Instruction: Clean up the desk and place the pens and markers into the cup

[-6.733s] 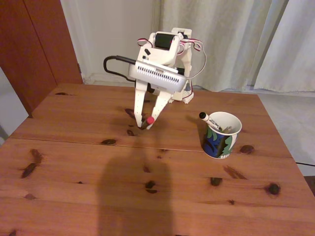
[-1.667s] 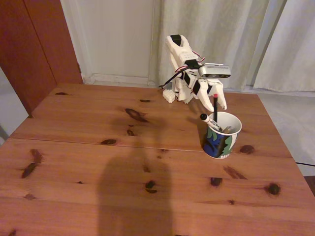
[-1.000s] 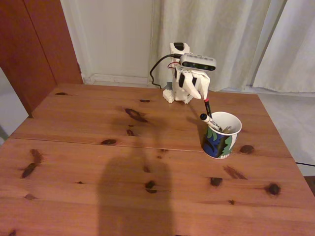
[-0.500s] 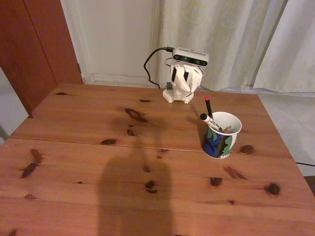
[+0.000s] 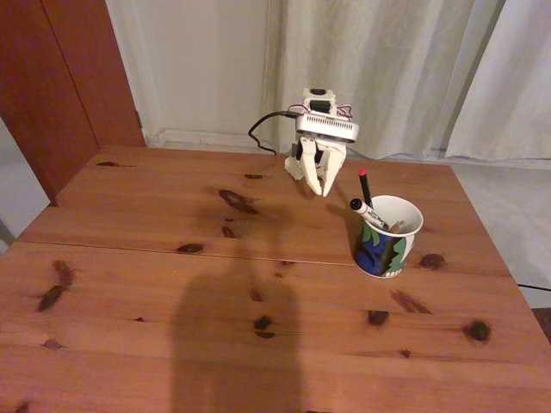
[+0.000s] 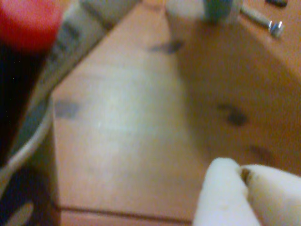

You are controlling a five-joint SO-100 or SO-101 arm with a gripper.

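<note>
The cup [image 5: 386, 242], patterned blue, green and black with a white rim, stands on the right of the desk [image 5: 172, 258] in the fixed view. A black pen with a red tip [image 5: 364, 184] stands upright in it. A white marker with a black cap [image 5: 365, 209] leans out over its left rim. My gripper [image 5: 321, 191] points forward, nearly level, near the arm's base, left of and behind the cup, shut with nothing in it. In the wrist view the pen's red tip [image 6: 27, 21] and the cup's rim [image 6: 34, 135] fill the left side, blurred, and my gripper [image 6: 242, 173] has its tips touching.
A black cable [image 5: 265, 129] loops behind the arm at the desk's far edge. Curtains [image 5: 413, 69] hang behind the desk and a dark wooden door [image 5: 60, 77] is at the left. In the wrist view a blurred greenish object [image 6: 218, 7] and a metal bolt [image 6: 263, 20] are at the top.
The gripper carried the black pen from the middle of the desk over the cup and let it go there. It then drew back toward the base, and its fingers now point forward, nearly level, shut.
</note>
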